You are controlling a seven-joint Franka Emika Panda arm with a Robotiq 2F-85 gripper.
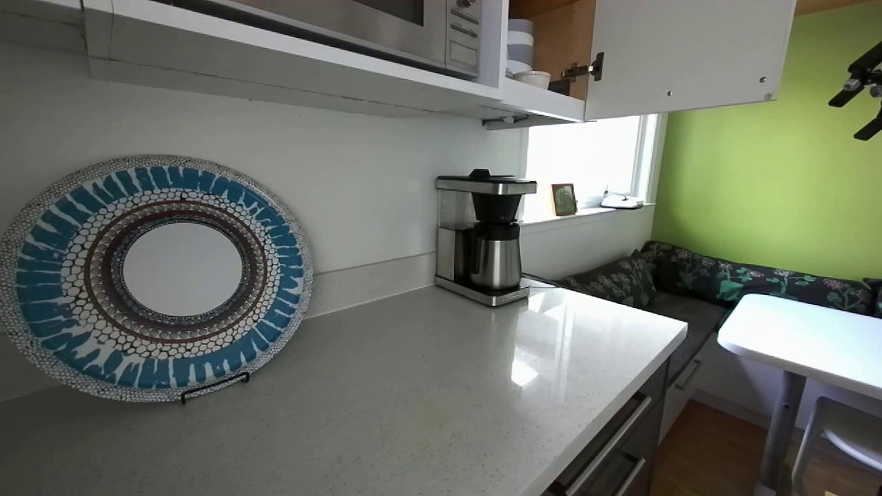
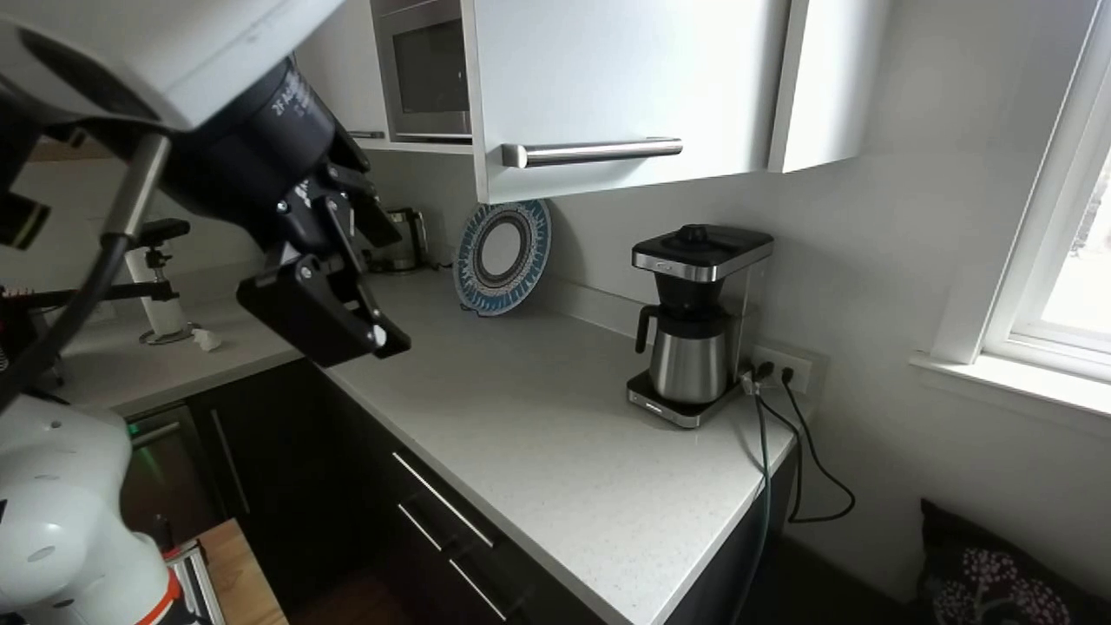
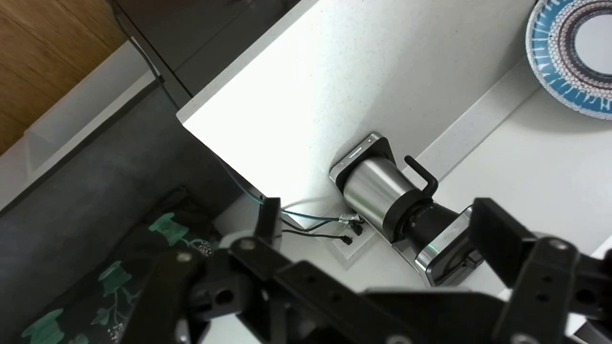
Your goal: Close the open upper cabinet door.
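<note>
The upper cabinet door (image 1: 689,58) stands open in an exterior view, its plain white inner face and a dark hinge showing beside the brown wood interior (image 1: 565,34). Its outer white face (image 2: 634,74), with a silver bar handle (image 2: 593,153) near the bottom, shows in an exterior view. My gripper (image 1: 853,116) is at the right edge there, apart from the door's free edge. It also shows at the left of an exterior view (image 2: 386,285), in front of the door and touching nothing. In the wrist view my gripper (image 3: 375,224) is open and empty; I cannot make out the door there.
A coffee maker (image 2: 690,347) stands on the counter (image 2: 521,408) below the cabinet, with cords at a wall outlet. A round decorated plate (image 1: 282,275) leans on the wall. A microwave (image 2: 430,74) sits beside the cabinet. A white table (image 1: 813,337) stands beyond the counter.
</note>
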